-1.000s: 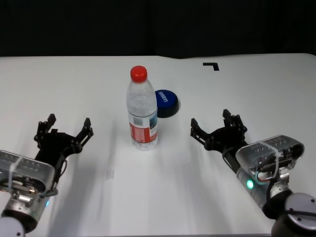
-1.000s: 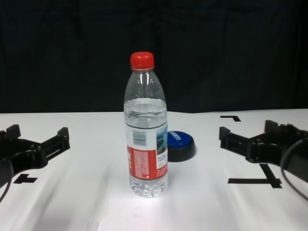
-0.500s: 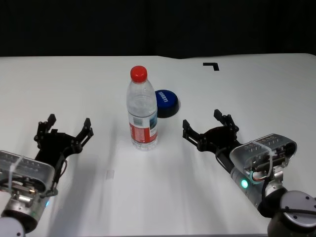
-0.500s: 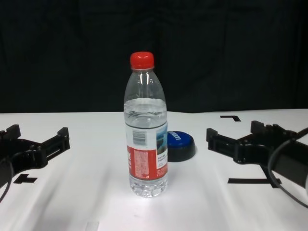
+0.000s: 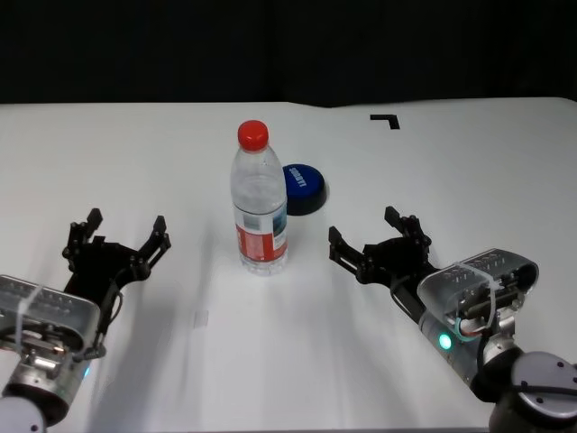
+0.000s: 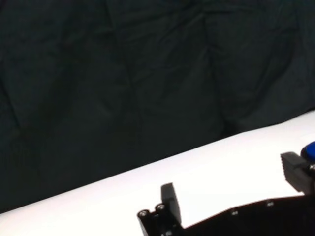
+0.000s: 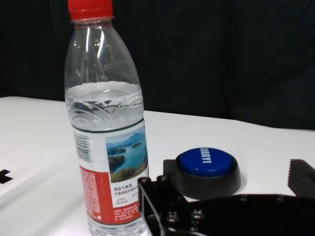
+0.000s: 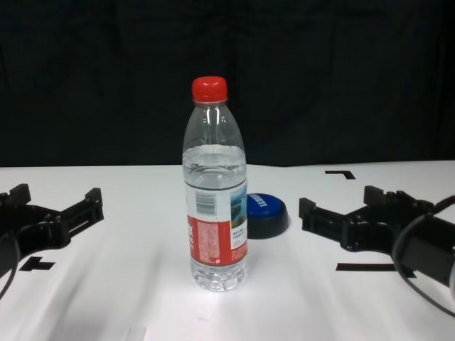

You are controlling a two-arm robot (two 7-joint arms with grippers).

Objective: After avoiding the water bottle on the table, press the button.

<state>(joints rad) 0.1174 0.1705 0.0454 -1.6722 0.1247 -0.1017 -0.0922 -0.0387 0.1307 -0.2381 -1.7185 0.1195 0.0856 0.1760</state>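
The water bottle (image 5: 260,200) (image 8: 216,188) (image 7: 106,123) stands upright mid-table, clear with a red cap. Just behind it to the right sits the low blue button (image 5: 302,188) (image 8: 264,211) (image 7: 206,169) on its dark base. My right gripper (image 5: 368,234) (image 8: 339,204) (image 7: 231,183) is open, low over the white table (image 5: 469,171), right of the bottle and nearer than the button, touching neither. My left gripper (image 5: 123,231) (image 8: 53,202) (image 6: 231,177) rests open at the near left, well clear of the bottle.
Black tape marks lie on the table: a corner mark (image 5: 388,119) at the back right, a T mark (image 8: 377,266) by the right gripper and another mark (image 8: 35,264) near the left. A dark curtain backs the far edge.
My right gripper has slid left and slightly down towards the bottle and button, still open. The left arm, bottle and button have stayed put.
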